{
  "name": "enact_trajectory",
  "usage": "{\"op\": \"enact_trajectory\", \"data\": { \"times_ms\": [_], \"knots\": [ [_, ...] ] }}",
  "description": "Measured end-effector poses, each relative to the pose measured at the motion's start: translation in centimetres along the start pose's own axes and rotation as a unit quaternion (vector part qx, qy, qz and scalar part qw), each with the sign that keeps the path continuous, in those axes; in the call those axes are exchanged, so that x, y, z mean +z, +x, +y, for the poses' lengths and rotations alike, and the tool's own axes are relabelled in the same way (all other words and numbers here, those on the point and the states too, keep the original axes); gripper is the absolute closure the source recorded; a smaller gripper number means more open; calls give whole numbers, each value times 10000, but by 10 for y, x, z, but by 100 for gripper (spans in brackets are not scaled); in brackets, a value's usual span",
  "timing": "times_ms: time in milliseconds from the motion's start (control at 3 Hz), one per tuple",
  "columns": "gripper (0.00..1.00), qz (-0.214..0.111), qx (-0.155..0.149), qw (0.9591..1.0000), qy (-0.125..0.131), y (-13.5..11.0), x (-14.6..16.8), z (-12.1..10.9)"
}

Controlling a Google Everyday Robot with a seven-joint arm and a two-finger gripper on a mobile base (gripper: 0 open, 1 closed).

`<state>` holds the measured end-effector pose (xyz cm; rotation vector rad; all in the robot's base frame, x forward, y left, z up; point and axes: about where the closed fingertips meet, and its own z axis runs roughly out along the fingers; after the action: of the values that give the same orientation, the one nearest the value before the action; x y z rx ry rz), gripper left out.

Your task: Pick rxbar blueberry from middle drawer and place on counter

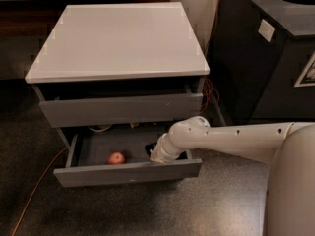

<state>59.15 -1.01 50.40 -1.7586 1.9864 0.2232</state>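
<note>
While middle drawer (128,172) stands open, gripper (155,155) dips inside by front wall; grasp state unclear.

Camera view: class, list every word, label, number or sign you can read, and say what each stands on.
None can be read.
Small white label on the tall black bin: too blurred.
White sign with dark marks on the same bin: too blurred.
The white arm's gripper is down in the open grey middle drawer; no lettering shows there.
</note>
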Motion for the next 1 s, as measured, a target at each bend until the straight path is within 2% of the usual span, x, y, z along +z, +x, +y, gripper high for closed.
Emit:
{"op": "enact_trajectory", "data": {
  "times_ms": [333, 667, 1000],
  "knots": [
    [91, 41, 111, 9999, -33, 6, 9, -21],
    [100, 63, 132, 9999, -39, 17, 39, -40],
    [100, 117, 142, 9998, -74, 26, 61, -44]
  ]
}}
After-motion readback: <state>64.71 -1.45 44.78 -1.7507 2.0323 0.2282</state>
